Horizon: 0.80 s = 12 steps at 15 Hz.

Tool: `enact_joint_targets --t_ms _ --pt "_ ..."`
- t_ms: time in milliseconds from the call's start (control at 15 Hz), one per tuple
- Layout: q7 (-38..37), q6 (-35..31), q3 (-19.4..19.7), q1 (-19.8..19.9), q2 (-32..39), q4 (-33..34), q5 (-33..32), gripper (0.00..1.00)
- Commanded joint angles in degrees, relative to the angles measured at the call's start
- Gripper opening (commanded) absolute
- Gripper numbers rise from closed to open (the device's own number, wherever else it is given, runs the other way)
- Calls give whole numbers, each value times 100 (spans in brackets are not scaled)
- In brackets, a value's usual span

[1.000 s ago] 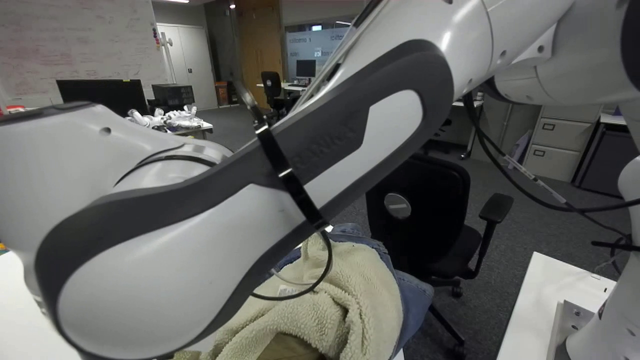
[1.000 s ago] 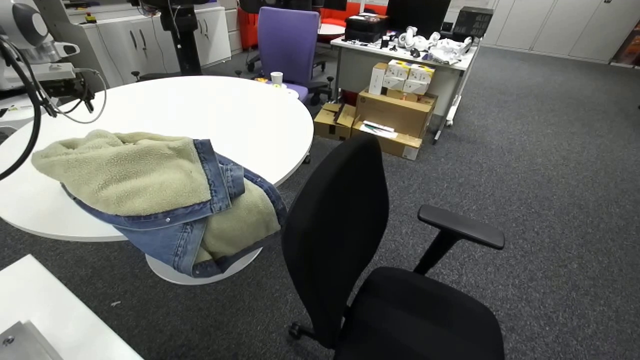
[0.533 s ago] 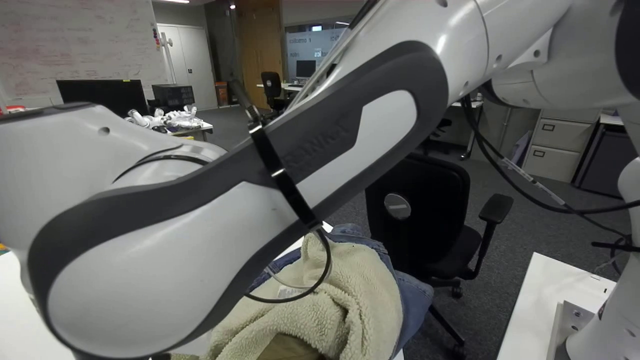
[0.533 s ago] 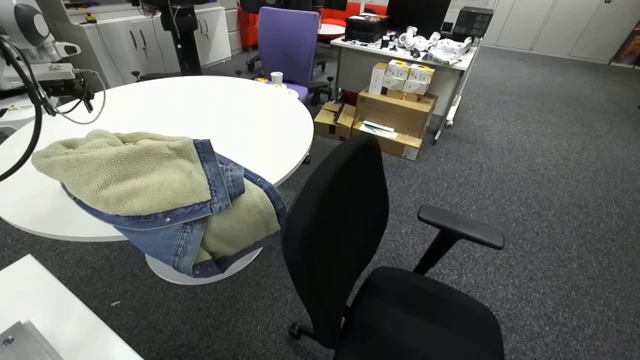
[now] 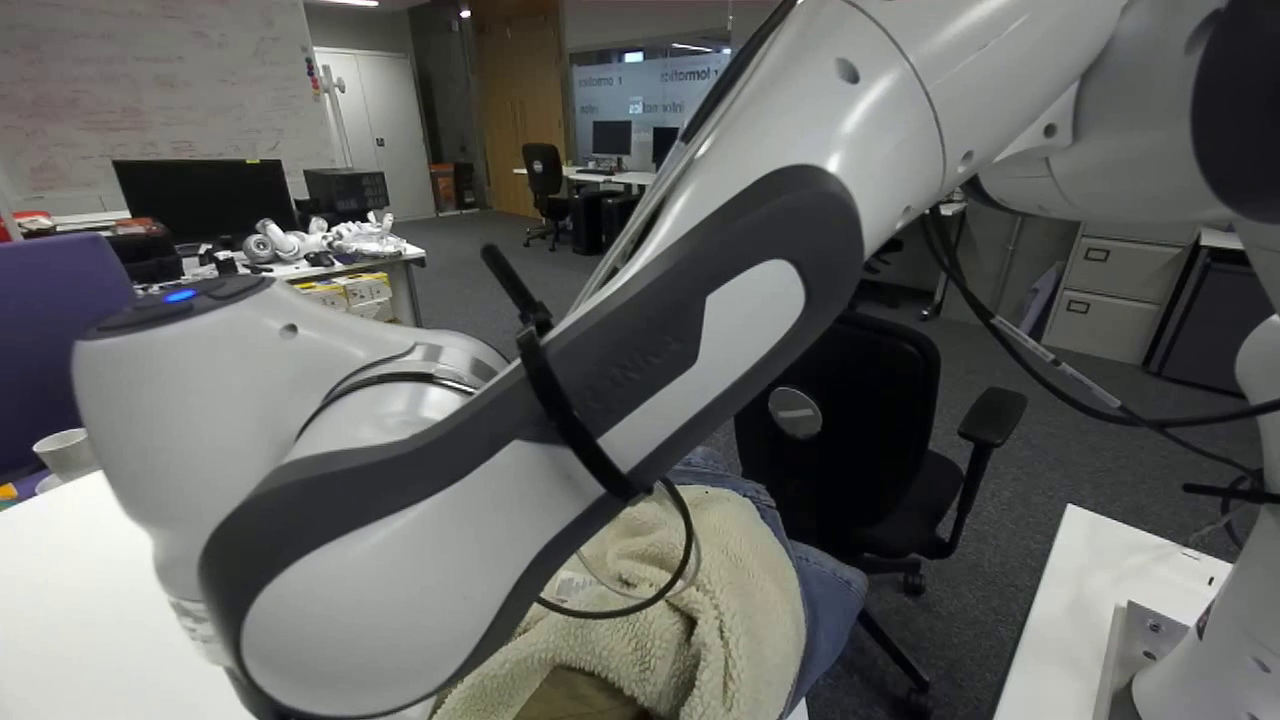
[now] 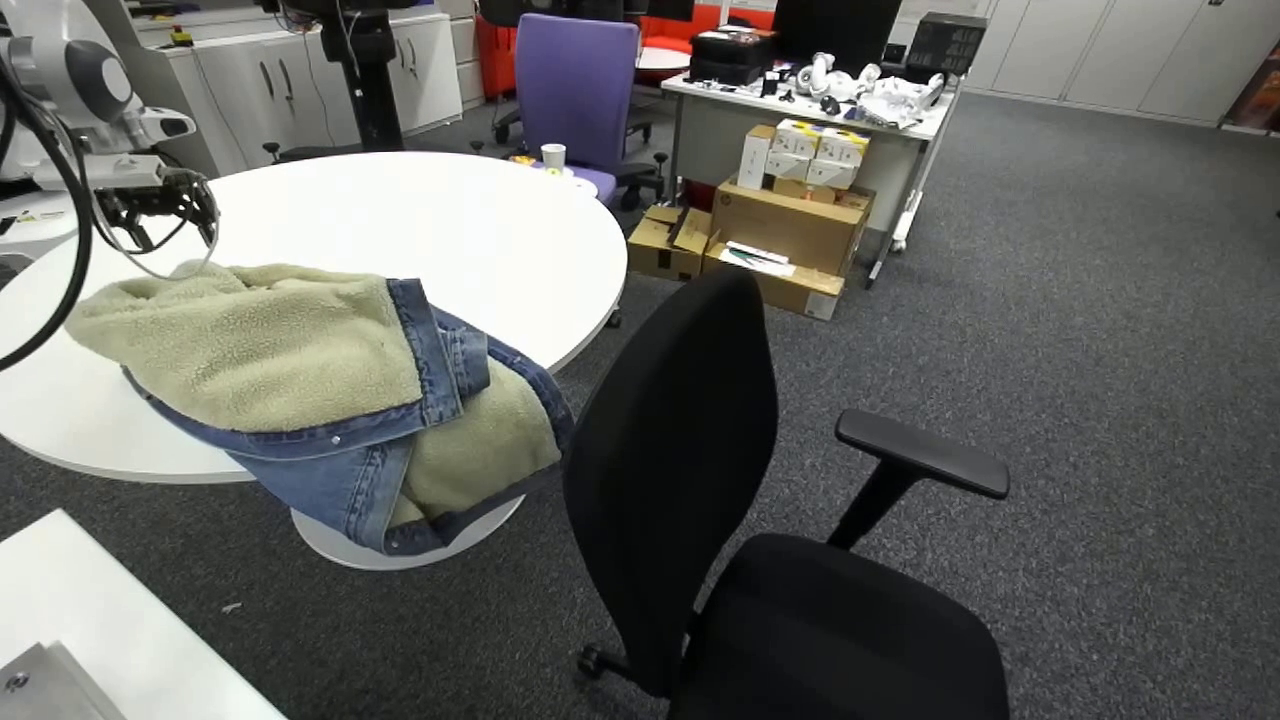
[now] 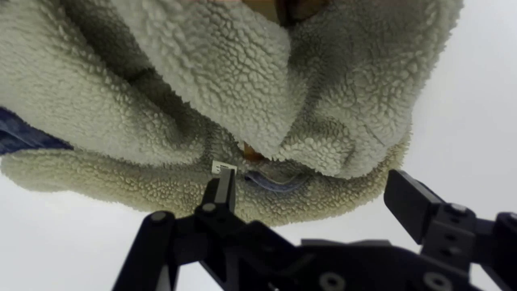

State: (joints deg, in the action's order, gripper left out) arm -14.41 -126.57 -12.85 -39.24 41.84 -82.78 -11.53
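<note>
The jacket [image 6: 300, 350] lies crumpled with its pale fleece lining outward on the 6 o'clock part of the round white table [image 6: 450, 210] in an exterior view, its denim hem hanging over the rim from about 4 to 6 o'clock; it probably holds there because most of its bulk rests on the tabletop and outweighs the overhang. The black chair [image 6: 680, 450] stands toward 4 o'clock from it, so near the hanging edge that contact cannot be told. In the wrist view the gripper [image 7: 311, 178] reaches in from 6 o'clock with its fingers [image 7: 410, 204] well apart and nothing clamped between them: one tip shows against the fleece at 7 o'clock, just beside the label [image 7: 222, 166], the other near the fabric's edge at 4 o'clock. That wide stance seems to leave room for the thick pile; whether either tip touches it is unclear. A black strap [image 5: 573, 425] binds cables to the forearm [image 5: 500, 490], presumably to keep slack off the joints. Compared with half a second ago, the forearm sits farther toward 4 o'clock, uncovering the purple chair [image 5: 60, 320] and the white cup [image 5: 65, 453] at 9 o'clock. In an exterior view the robot's wrist [image 6: 110, 172] is likewise lower and toward 4 o'clock, closer to the jacket's 11 o'clock corner, while the jacket's folds look unchanged.
</note>
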Motion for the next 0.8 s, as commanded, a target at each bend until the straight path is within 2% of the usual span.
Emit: enact_joint_targets --t_ms 0,200,333,533,733 --pt "-847 -269 312 -210 -123 -377 58 100" --pt "-1223 -336 362 -265 -101 -532 158 100" --pt "-1414 -620 360 -266 -98 -646 270 100" --pt "-1748 -1629 339 -164 -198 -945 606 100" --pt "-2104 -2628 527 -206 -258 -1217 882 100"
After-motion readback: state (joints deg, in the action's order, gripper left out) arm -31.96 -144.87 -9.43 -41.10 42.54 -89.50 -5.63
